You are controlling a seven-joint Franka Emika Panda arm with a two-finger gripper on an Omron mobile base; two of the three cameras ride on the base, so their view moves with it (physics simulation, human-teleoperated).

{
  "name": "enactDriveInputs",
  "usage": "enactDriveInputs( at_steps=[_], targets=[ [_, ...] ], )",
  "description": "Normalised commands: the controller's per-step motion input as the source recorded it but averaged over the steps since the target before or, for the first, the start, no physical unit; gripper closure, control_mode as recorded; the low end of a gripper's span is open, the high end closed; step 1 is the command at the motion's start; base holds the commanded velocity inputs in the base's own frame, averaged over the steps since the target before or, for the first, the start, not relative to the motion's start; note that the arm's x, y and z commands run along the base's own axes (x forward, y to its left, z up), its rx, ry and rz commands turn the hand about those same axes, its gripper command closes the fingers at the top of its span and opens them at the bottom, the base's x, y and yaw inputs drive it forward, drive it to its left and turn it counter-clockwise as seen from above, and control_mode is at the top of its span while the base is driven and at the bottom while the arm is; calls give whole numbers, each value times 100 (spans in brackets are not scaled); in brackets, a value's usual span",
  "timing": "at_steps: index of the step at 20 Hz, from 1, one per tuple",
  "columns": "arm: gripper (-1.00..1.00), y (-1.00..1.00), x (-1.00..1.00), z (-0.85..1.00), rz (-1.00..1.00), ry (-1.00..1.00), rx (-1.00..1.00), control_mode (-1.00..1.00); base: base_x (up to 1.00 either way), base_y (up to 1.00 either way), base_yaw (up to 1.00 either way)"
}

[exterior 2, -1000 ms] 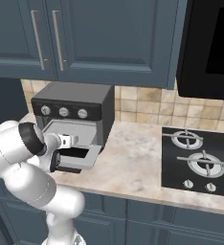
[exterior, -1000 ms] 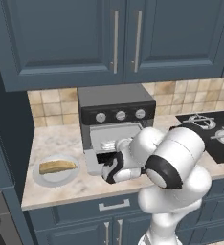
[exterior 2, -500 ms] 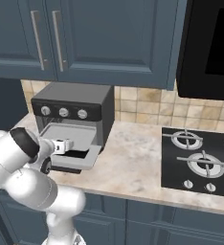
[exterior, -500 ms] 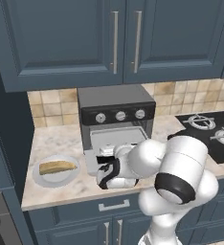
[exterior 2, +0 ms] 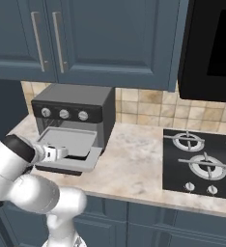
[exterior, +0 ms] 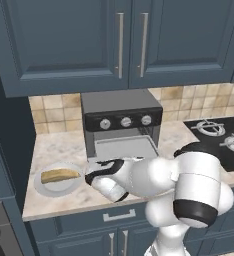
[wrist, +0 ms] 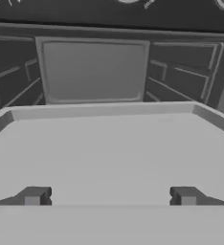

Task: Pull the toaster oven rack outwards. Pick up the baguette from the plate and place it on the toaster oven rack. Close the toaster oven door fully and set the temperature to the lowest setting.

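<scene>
Mottled beige stone surface (exterior: 59, 146) mid-frame, boxy toaster oven (exterior: 121, 117) centre, flat pale rack (wrist: 109, 153) drawn out, pincer (wrist: 109, 196) spread wide, golden baguette (exterior: 60, 175) on round plate (exterior: 45, 188) lower left.

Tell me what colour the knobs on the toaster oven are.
Silver, on a black control strip; the knobs on the toaster oven show best in the left base view.

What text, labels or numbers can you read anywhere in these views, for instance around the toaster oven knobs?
No readable text anywhere.
Toaster oven control strip: faint white marks around the knobs, too small and blurred to read.
Gas hob: knobs without legible markings.
Cabinets, plate, baguette: no text.
</scene>
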Motion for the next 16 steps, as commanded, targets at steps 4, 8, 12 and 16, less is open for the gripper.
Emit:
enactDriveInputs(
  at_steps=[4,8,12,16],
  targets=[
    [-100,18,-100,-58,12,96,-33,-100,0,0,0],
    [-100,8,-100,-47,12,91,-27,-100,0,0,0],
    [-100,0,-100,-3,12,64,-15,-100,0,0,0],
    [-100,2,-100,0,14,47,-15,-100,0,0,0]
  ],
)
